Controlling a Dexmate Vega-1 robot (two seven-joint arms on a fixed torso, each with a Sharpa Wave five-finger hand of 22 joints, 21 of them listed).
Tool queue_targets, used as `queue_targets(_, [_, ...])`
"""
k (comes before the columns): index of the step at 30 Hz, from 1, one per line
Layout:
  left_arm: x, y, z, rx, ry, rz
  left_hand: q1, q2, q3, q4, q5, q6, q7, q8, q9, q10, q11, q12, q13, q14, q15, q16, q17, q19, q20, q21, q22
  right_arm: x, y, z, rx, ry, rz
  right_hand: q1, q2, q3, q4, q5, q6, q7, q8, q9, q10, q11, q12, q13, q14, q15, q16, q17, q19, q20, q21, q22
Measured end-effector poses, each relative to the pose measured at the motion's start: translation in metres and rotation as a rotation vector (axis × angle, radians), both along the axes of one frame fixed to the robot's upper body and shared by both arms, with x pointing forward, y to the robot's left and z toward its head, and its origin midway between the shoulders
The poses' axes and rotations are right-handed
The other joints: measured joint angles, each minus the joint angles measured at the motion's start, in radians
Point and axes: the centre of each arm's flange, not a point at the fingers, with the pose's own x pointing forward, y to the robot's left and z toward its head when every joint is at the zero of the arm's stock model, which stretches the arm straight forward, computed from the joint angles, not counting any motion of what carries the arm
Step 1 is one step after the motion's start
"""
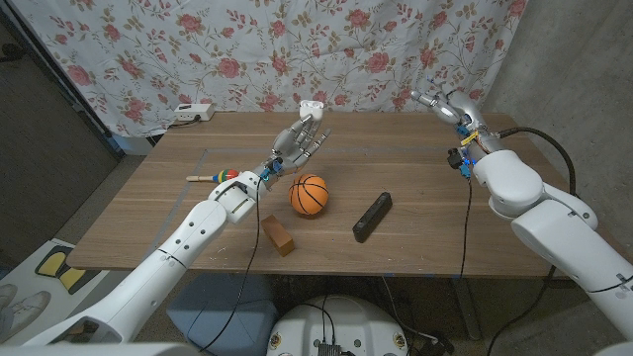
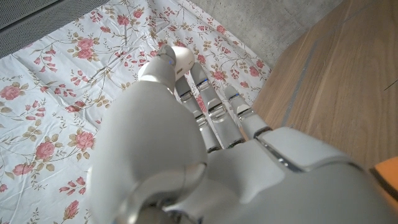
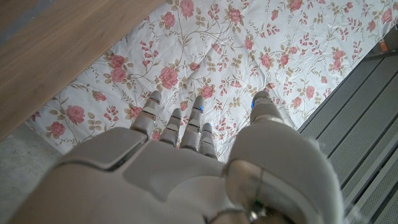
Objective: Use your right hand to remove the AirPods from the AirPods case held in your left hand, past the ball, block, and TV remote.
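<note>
Head view: left hand (image 1: 300, 141) holds the AirPods case (image 1: 313, 106) up in its fingers mid-worktop; right hand (image 1: 442, 102), far right, looks empty and open-ish, case well off to its left.

Lighting in the head view is even and moderately bright, from overhead; the brown wooden table (image 1: 178, 213) carries no hard glare. Soft, short shadows sit under the orange ball (image 1: 309, 195), the black TV remote (image 1: 372, 217) and the brown wooden block (image 1: 278, 235). The frame's left edge and the floor beyond are dim. Straight lines bow slightly toward the corners. Focus is adequate at centre, with fine detail soft.

In the left wrist view, the white-shelled left hand (image 2: 205, 155) is close and slightly soft; its upper surfaces are bright, the underside shaded.

In the right wrist view, the white-shelled right hand (image 3: 186, 168) is evenly lit, and the white flowered cloth (image 3: 249, 43) behind is sharp.
</note>
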Motion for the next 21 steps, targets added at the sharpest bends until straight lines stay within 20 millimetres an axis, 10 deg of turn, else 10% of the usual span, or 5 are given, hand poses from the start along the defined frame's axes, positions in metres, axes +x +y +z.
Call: queue_targets(21, [0.002,-0.006,0.0,0.019,-0.014,-0.038,0.013,-0.021,-0.01,0.005,0.032,0.015,0.007,0.012,-0.009,0.016,0.009,0.002,0.0,0.016,0.005,0.004,-0.009,0.031,-0.013,0.019,0.001,-0.021,0.02,0.041,-0.227,-0.04,-0.004,0.03,-0.007,0.012,0.004,0.015,-0.035,0.004,0.0,0.0,0.039,-0.018,0.011,0.019,0.016,-0.005,0.007,-0.001,0.0,0.0,0.0,0.003])
